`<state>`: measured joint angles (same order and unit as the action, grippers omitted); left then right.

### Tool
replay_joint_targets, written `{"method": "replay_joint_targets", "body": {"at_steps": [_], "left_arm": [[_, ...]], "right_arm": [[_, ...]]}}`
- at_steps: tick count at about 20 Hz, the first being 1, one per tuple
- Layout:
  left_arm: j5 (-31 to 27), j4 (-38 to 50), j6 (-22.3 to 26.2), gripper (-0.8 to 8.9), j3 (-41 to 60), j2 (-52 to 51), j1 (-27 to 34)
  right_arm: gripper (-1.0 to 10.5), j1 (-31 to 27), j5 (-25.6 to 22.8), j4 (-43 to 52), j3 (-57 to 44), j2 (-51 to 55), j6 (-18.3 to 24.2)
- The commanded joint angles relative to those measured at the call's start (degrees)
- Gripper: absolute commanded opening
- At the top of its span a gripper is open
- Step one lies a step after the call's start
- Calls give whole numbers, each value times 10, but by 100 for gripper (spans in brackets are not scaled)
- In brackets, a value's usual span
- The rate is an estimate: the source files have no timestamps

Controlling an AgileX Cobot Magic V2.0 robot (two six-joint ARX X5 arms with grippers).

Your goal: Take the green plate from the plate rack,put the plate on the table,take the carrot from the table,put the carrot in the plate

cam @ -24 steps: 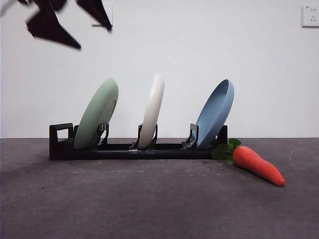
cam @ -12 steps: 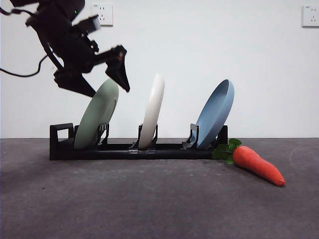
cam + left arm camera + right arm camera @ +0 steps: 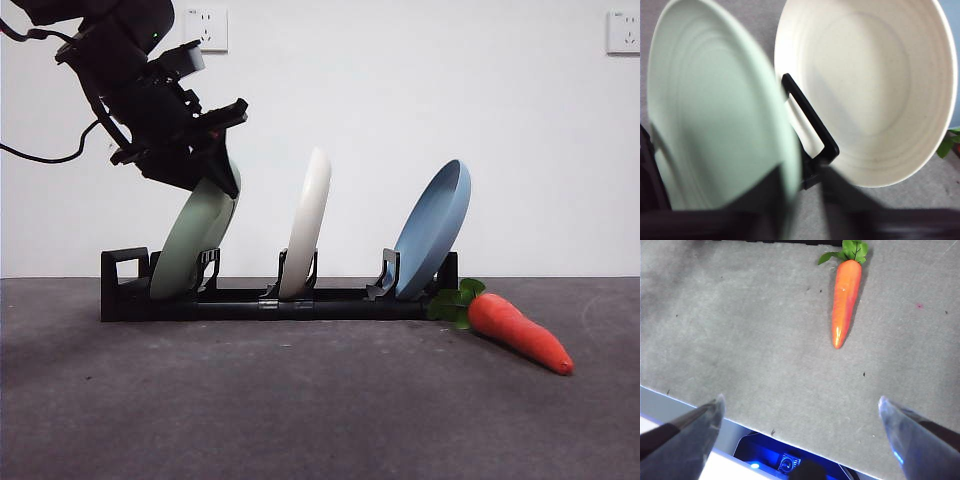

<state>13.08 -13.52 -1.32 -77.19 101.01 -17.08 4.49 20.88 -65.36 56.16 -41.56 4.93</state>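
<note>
The green plate (image 3: 190, 245) leans in the left slot of the black plate rack (image 3: 250, 300) on the dark grey table (image 3: 300, 400). My left gripper (image 3: 215, 170) is down over the plate's top rim. In the left wrist view the rim of the green plate (image 3: 715, 125) runs between the blurred dark jaws of the left gripper (image 3: 800, 200), which stand open on either side with a gap showing. The carrot (image 3: 520, 333) lies on the table off the rack's right end. My right gripper (image 3: 800, 425) hangs open above the table, short of the carrot (image 3: 845, 302).
A cream-white plate (image 3: 308, 220) stands in the rack's middle slot and a blue plate (image 3: 432, 230) in the right one. The white plate (image 3: 865, 90) is close beside the green one. A white wall stands behind the rack.
The left arm came down from the upper left. Its jaws moved from just above the green plate's top edge to astride the rim. Plates, rack and carrot stayed put.
</note>
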Motion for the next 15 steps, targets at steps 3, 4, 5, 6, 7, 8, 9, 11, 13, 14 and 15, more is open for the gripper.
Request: {"method": "replay_joint_targets", "body": {"at_steps": [3,4,5,6,7,8,9,11,13,14,15], "left_arm": [[9,7,-6,-8,-2,-32,1],[9,6,-7,-8,-2,-41,4],[10,6,-11,-8,-2,-49,5],[10,5,-19,-8,-2,-60,6],[12,4,-21,-8,-2,-72,7],[19,1,-21,-8,-2,-87,7],[25,-2,-21,-8,-2,-103,7],[41,-27,-19,-8,-2,-146,7],[52,-75,-3,-8,-2,-200,-5],[50,-107,21,-8,-2,-231,-18],[44,-137,45,-7,-2,-257,-33]], "right_arm": [[689,0,0,1,1,0,-4],[689,0,0,1,1,0,-4],[689,0,0,1,1,0,-4],[689,0,0,1,1,0,-4],[690,0,0,1,1,0,-4],[689,0,0,1,1,0,-4],[690,0,0,1,1,0,-4],[690,0,0,1,1,0,-4],[689,0,0,2,1,0,-4],[689,0,1,2,1,0,-4],[689,0,1,1,1,0,-4]]}}
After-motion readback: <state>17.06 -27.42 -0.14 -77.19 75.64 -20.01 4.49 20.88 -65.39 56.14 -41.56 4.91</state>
